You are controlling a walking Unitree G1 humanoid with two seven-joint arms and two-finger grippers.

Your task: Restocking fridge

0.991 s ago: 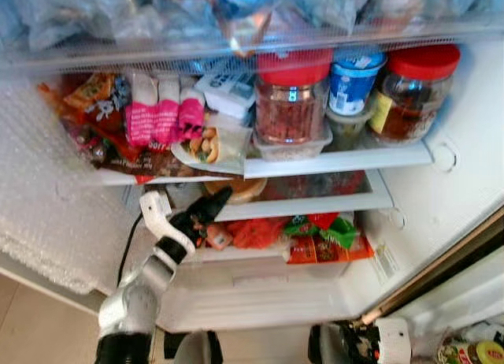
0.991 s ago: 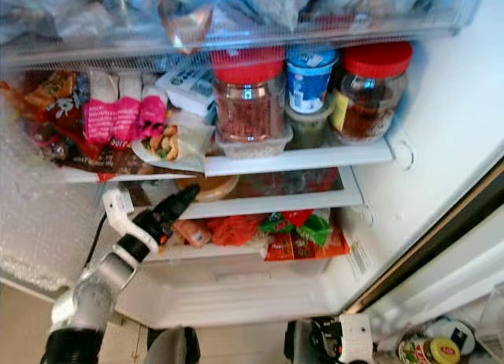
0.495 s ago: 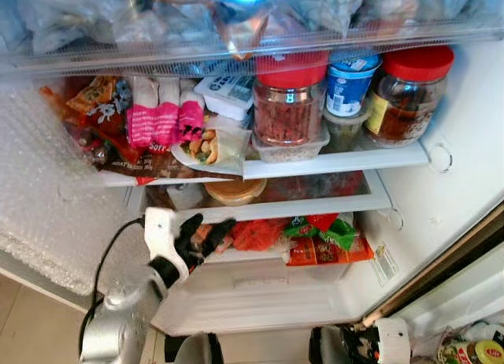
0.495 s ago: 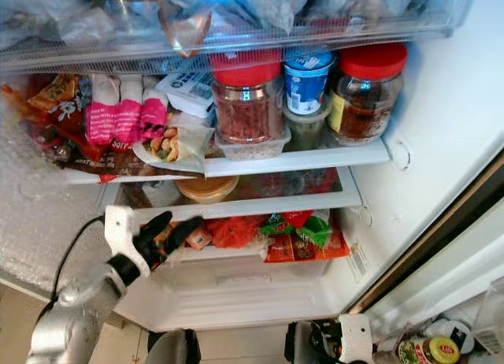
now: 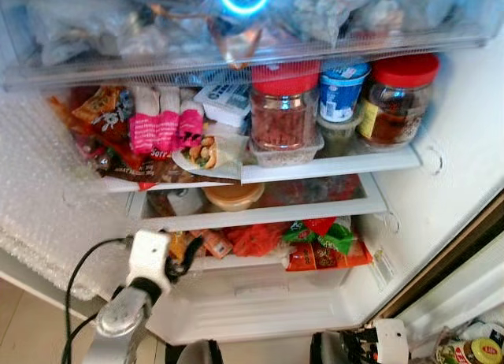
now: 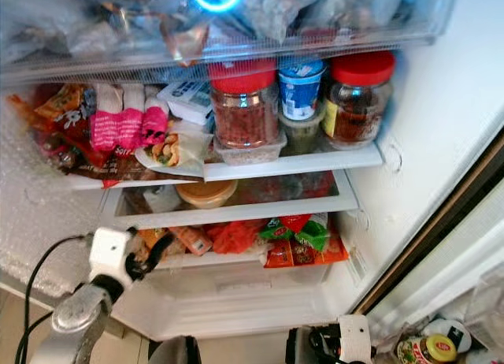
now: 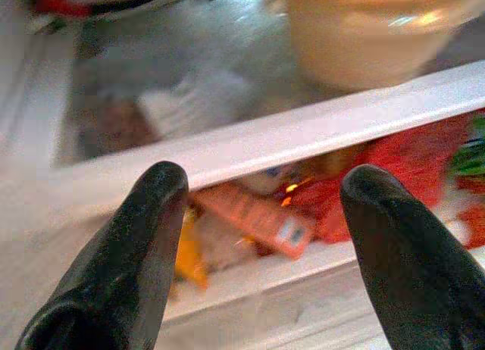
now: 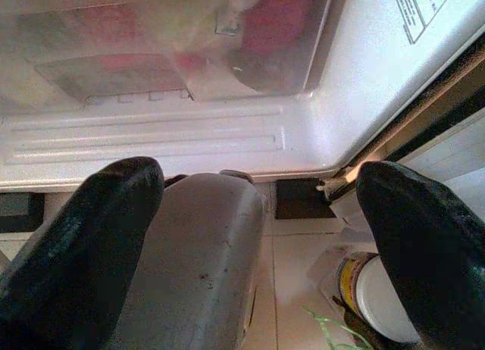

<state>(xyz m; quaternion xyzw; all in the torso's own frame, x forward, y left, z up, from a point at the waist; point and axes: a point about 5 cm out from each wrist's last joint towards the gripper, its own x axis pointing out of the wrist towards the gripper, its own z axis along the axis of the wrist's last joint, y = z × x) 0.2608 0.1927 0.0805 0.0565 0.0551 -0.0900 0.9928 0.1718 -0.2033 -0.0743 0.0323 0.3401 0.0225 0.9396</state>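
Presently left gripper (image 7: 258,214) fingers spread, empty, at drawer front (image 7: 250,145) near orange packet (image 7: 258,217). Right gripper (image 8: 258,206) spread, idle, low by fridge base. Risk: forward push snags packets, dislodges tan bowl (image 5: 234,195) on shelf above.

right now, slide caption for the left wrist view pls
Open left gripper faces the fridge's white shelf edge, tan bowl above.

Head stereo pair looks forward and down into open fridge (image 5: 441,198), close, both eyes sharing shelves, right eye shifted slightly. Left wrist camera sits very near lower shelf edge (image 7: 303,134), looking between own fingers (image 7: 155,236) at orange packet (image 7: 254,217), which head views share. Right wrist camera hangs low, facing fridge base (image 8: 151,138) and floor (image 8: 295,267).
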